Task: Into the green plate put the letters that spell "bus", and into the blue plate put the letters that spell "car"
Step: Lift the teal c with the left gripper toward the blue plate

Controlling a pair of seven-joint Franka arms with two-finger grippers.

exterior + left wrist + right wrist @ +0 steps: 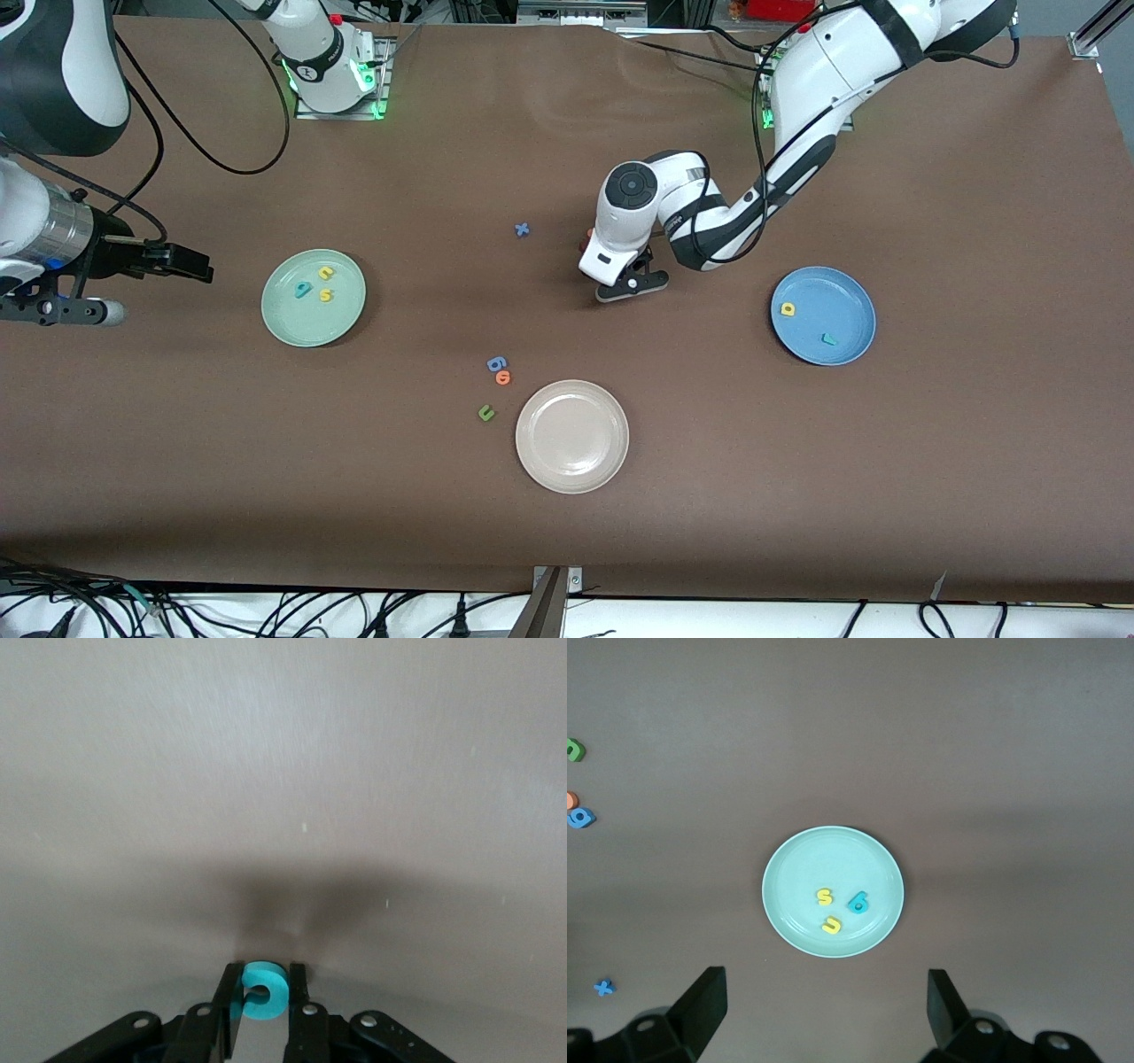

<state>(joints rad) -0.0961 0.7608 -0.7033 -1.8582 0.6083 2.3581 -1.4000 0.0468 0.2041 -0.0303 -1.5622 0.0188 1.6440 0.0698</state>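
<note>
Brown table (930,461), left claw (262,1010) gripping teal "c" (263,990)

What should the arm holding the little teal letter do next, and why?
Probably lift. The left gripper is shut on the teal "c" down at the table, and the blue plate holds only the yellow "a" and teal "r".

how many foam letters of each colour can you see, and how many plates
teal letters: 3, b, r, c in the left claw
yellow letters: 3, u, s, a
blue letters: 2
orange letters: 2
green letters: 1
plates: 3, green, blue, cream
total: 11 letters, 3 plates
</note>
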